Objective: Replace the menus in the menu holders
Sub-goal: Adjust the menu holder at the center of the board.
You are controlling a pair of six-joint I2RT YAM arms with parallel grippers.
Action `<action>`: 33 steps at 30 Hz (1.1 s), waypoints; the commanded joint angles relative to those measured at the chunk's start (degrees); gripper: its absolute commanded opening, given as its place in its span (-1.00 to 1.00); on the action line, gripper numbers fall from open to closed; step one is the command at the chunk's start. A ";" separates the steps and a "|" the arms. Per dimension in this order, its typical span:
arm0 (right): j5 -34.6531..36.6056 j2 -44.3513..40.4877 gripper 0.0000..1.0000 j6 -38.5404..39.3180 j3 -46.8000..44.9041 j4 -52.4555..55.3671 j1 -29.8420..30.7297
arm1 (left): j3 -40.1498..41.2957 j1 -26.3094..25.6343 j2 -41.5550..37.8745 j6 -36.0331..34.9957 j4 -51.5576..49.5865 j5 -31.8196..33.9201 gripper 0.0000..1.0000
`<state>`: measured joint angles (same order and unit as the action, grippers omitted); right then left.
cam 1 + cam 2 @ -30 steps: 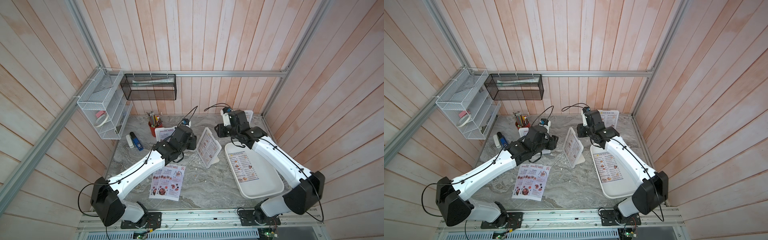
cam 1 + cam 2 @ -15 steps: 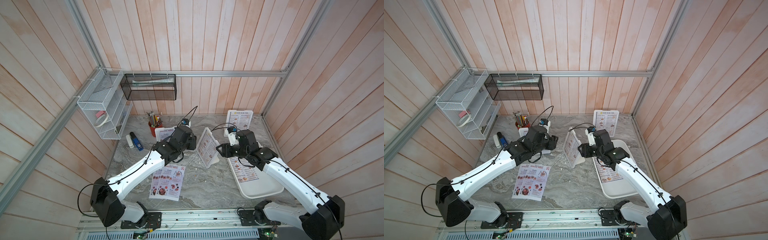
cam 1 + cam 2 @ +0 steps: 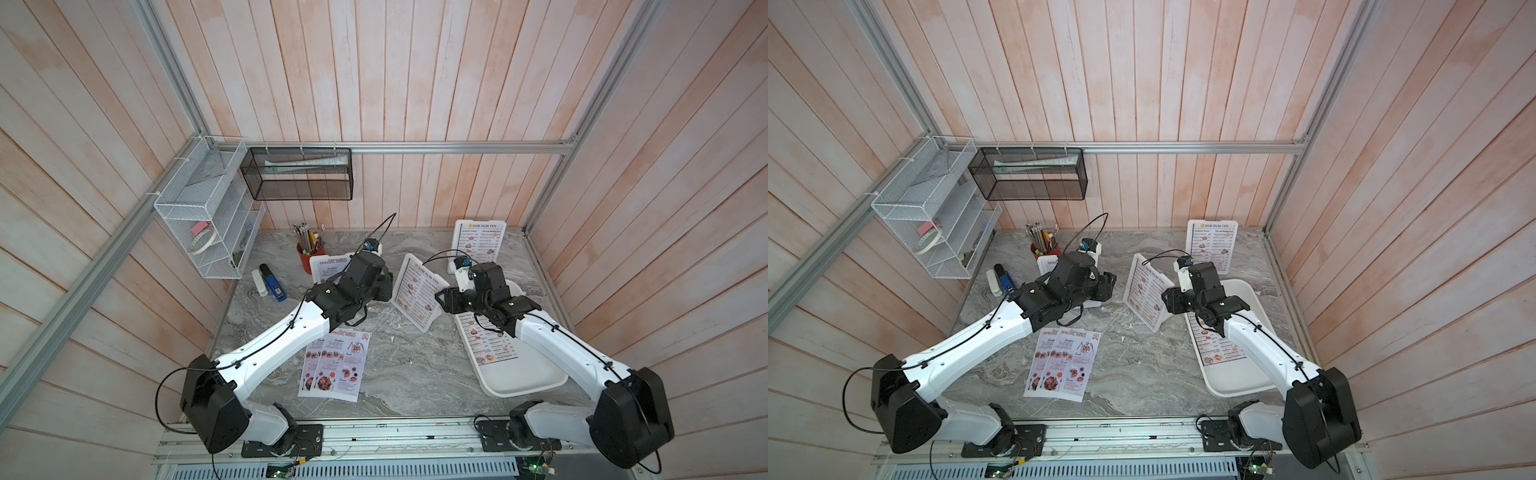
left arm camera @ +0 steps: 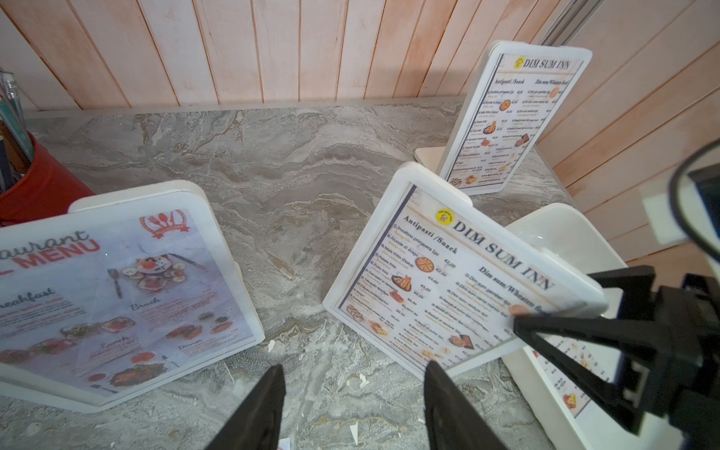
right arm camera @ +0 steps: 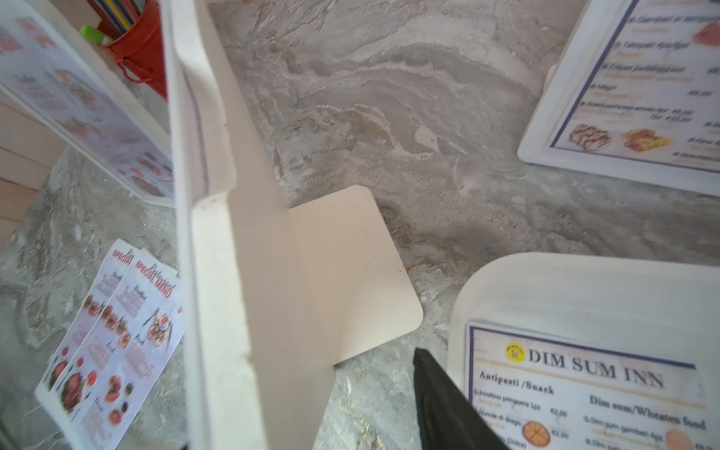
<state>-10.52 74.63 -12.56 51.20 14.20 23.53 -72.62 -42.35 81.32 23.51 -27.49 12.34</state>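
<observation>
My right gripper (image 4: 561, 304) straddles one edge of the middle holder (image 4: 370, 237), jaws spread, one before its Dim Sum face and one behind; whether either touches it I cannot tell. My left gripper (image 4: 352, 405) hangs spread and empty over the table (image 4: 296, 156), between that holder and the Special Menu holder (image 4: 233, 257). A third holder (image 4: 541, 50) stands by the back wall (image 3: 415, 187), a Dim Sum sheet (image 3: 492, 347) lies in the tray (image 3: 523, 388), and two Special Menu sheets (image 3: 334, 365) lie on the table.

Three standing menu holders (image 3: 417, 293), loose menus (image 3: 334, 365) flat
</observation>
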 commanded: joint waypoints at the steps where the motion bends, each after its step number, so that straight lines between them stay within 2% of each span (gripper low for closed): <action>1: -0.31 3.31 0.20 4.26 2.23 -3.07 -1.51 | -1.93 -0.19 0.99 -0.77 -0.29 0.49 0.18; 12: 1.23 11.74 0.32 5.50 8.56 -6.44 -5.10 | -2.71 -0.13 2.75 -0.87 0.06 0.05 0.18; 16: 1.17 9.48 0.39 3.78 9.18 -4.60 -5.01 | -2.19 -0.10 2.11 -0.99 -0.24 0.48 0.18; 19: 5.50 4.33 0.45 -1.47 6.35 -4.19 -4.60 | -1.41 0.10 1.23 -0.98 -0.29 0.76 0.18; 21: 8.20 0.41 0.50 -6.50 2.54 -6.41 -3.03 | -0.82 0.24 0.79 -0.91 -0.18 0.85 0.18; 26: 20.91 -6.94 0.59 -16.18 -7.47 -15.23 7.78 | -0.16 0.57 -0.06 -0.53 0.06 0.70 0.18; 29: 22.70 -5.57 0.60 -18.83 -8.58 -18.39 11.33 | 0.02 0.52 -0.71 -0.40 -0.01 0.67 0.18; 33: 24.12 1.31 0.59 -18.10 -6.67 -20.94 13.24 | 0.33 0.57 -1.56 -0.21 -0.42 1.17 0.18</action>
<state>9.28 72.64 -28.51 43.31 -2.70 35.94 -73.12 -42.00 81.32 23.53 -27.51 12.53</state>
